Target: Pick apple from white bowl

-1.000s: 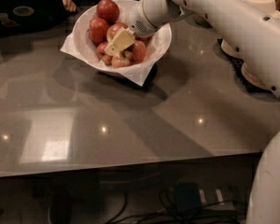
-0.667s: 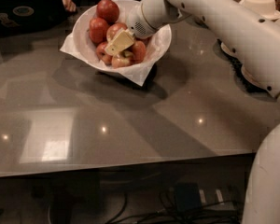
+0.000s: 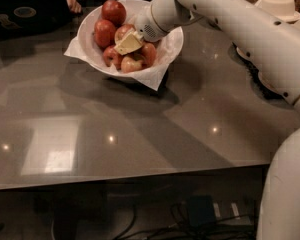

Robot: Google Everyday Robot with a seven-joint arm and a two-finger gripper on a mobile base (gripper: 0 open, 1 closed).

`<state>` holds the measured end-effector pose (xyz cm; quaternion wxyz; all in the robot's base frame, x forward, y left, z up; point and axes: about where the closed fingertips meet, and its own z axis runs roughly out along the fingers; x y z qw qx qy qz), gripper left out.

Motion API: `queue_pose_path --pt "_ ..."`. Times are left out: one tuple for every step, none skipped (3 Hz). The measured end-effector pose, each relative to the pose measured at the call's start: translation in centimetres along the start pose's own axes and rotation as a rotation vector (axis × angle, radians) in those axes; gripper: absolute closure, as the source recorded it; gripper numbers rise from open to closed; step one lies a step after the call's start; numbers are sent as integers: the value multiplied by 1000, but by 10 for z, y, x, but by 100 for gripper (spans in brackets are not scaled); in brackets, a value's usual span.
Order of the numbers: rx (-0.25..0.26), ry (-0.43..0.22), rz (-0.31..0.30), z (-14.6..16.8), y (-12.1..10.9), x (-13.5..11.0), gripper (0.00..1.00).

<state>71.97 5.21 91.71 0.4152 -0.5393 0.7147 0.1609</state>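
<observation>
The white bowl [image 3: 92, 21], lined with white paper whose corners hang over the rim, stands at the back of the grey table. It holds several red apples; the topmost apple [image 3: 113, 10] sits at the far side. My gripper [image 3: 128, 43] reaches from the right down into the bowl, its pale yellow fingers among the apples at the bowl's middle. The white arm [image 3: 230, 14] crosses the upper right of the camera view and hides part of the bowl's back right rim.
The grey table [image 3: 140, 134] stretches toward the camera, with its front edge low in view. A stack of pale plates [image 3: 277, 5] stands at the back right. A person's hand [image 3: 73, 4] and a dark object [image 3: 22, 11] are at the back left.
The gripper has stayed down among the apples in the bowl. The arm has shifted only slightly.
</observation>
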Motion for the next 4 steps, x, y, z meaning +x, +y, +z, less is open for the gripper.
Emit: queue_pose_path --pt "-7 -1 -20 -3 1 -6 82" --pt "-15 0 -41 -8 2 -13 100" --pt "-29 14 -88 -20 2 -27 100" --pt "-41 20 -144 -37 0 -41 100"
